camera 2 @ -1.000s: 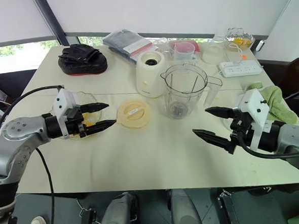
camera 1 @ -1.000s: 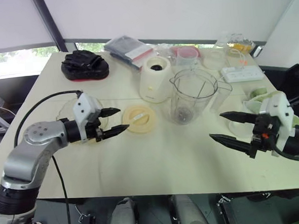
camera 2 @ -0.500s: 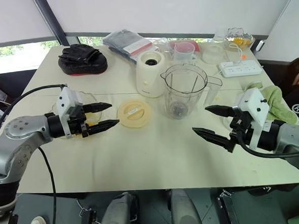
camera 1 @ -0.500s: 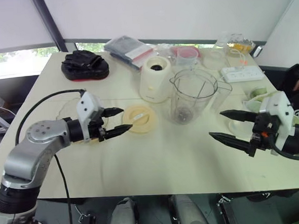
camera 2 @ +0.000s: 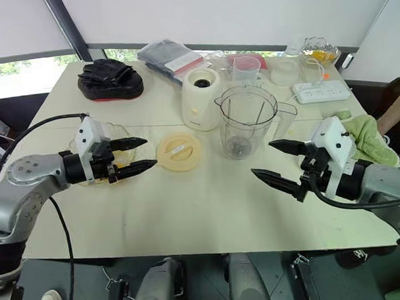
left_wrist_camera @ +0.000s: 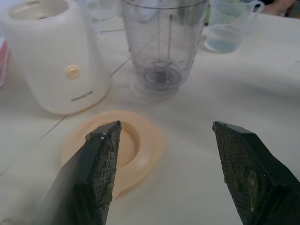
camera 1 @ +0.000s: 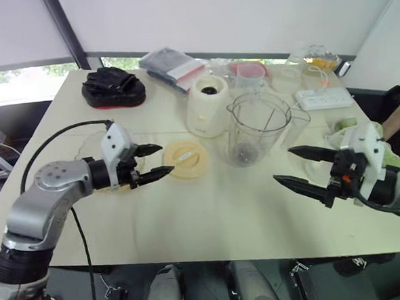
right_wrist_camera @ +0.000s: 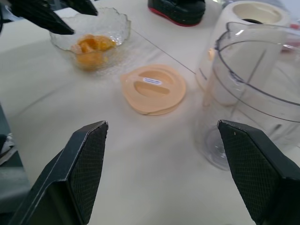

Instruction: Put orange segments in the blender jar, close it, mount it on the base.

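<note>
Orange segments [right_wrist_camera: 90, 49] still sit in the glass bowl [right_wrist_camera: 115, 21]; the jar [camera 2: 246, 122] stands empty beside the base [camera 2: 201, 99]. Both grippers, left [camera 2: 136, 156] and right [camera 2: 277, 161], hover with jaws wide, empty. Loading hasn't begun; next, the left must reach into the bowl.

The left arm comes in from the lower left of the head view, silver forearm bent at the elbow and running toward the middle. Its tool [camera 1: 154, 161] points right and slightly down, well above the counter [camera 1: 211, 217], its two black fingers [left_wrist_camera: 96, 173] spread apart with nothing between them. The right arm enters from the right edge, at mid-height. Its tool [camera 1: 303, 167] points left toward the frame's centre, also well above the counter, fingers [right_wrist_camera: 82, 161] spread wide and empty.
</note>
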You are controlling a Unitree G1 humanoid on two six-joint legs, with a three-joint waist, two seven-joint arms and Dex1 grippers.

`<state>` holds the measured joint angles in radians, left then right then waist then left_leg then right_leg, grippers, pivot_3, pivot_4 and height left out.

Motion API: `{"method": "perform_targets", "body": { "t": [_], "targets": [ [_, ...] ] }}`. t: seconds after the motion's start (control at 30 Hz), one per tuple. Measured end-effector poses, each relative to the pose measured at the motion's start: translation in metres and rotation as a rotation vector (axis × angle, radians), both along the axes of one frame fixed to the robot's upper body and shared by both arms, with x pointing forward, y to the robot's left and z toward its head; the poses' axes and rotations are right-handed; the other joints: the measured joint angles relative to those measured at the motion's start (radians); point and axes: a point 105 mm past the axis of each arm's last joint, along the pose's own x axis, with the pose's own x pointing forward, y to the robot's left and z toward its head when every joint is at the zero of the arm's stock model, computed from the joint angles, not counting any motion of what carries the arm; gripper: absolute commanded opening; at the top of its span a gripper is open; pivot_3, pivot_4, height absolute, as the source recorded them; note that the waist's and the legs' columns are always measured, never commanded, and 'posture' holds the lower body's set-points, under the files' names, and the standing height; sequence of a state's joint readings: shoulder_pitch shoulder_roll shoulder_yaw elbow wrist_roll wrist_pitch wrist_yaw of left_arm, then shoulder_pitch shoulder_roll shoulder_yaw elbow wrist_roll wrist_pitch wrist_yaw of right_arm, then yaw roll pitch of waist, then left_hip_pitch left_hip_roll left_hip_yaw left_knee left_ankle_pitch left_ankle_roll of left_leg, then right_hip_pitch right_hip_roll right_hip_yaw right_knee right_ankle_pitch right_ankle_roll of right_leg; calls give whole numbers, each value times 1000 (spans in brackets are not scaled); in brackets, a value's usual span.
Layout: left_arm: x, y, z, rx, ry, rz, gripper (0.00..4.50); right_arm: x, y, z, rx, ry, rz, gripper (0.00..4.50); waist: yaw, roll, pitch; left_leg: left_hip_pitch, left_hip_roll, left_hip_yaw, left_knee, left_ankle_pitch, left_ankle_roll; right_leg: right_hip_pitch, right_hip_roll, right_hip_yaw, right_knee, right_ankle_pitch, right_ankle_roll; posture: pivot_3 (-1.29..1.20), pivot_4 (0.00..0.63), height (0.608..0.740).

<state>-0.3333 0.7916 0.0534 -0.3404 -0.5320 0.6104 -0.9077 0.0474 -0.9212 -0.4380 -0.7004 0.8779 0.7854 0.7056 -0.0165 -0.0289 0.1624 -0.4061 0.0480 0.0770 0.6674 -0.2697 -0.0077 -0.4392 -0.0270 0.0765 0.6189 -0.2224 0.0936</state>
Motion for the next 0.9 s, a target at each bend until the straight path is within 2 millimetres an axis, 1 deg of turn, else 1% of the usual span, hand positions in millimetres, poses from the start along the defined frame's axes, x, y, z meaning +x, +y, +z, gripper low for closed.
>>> {"method": "perform_targets", "body": {
  "t": [0.07,0.23,0.3,0.37,0.43,0.53,0.6,0.77,0.9],
  "targets": [
    [6,11,2,33,-8,17,3240,1,4,-1,5,1,11,3926,0,0,0,0,0,0,0,0,0,0,0,0,0,0,0,0,150,740],
    [24,52,18,146,-35,85,3240,3,16,-5,36,2,47,3926,-1,0,0,-1,0,1,0,0,0,-2,0,0,0,0,0,0,150,740],
    [31,70,23,178,-14,118,3240,5,21,-5,44,-12,62,3926,-1,0,0,-1,0,1,0,0,0,-2,0,0,0,0,0,0,150,740],
    [37,88,23,187,26,171,3240,6,25,-8,58,-18,65,3926,0,0,0,-1,0,2,0,0,0,-2,0,0,0,0,0,0,150,740],
    [43,103,16,194,90,232,3240,7,30,-13,67,-11,73,3926,0,0,0,-1,0,2,0,0,0,-2,0,0,0,0,0,0,150,740],
    [50,119,-8,246,186,332,3240,7,34,-18,76,-13,73,3926,3,-1,0,-2,0,2,0,0,0,-2,0,0,0,0,0,0,150,740],
    [62,124,-14,209,226,421,3240,7,36,-22,81,-8,67,3926,9,-3,1,-2,0,1,1,0,0,-2,0,-1,1,0,0,0,150,740],
    [85,119,-13,170,248,594,3240,3,39,-27,92,-2,55,3926,5,-5,0,-2,0,1,2,0,0,-1,0,0,1,0,1,0,150,740],
    [94,117,-25,177,300,696,3240,1,41,-27,93,-9,50,3926,-1,-5,0,-2,0,1,1,0,0,-3,1,0,4,0,1,0,150,740]
  ]
}}
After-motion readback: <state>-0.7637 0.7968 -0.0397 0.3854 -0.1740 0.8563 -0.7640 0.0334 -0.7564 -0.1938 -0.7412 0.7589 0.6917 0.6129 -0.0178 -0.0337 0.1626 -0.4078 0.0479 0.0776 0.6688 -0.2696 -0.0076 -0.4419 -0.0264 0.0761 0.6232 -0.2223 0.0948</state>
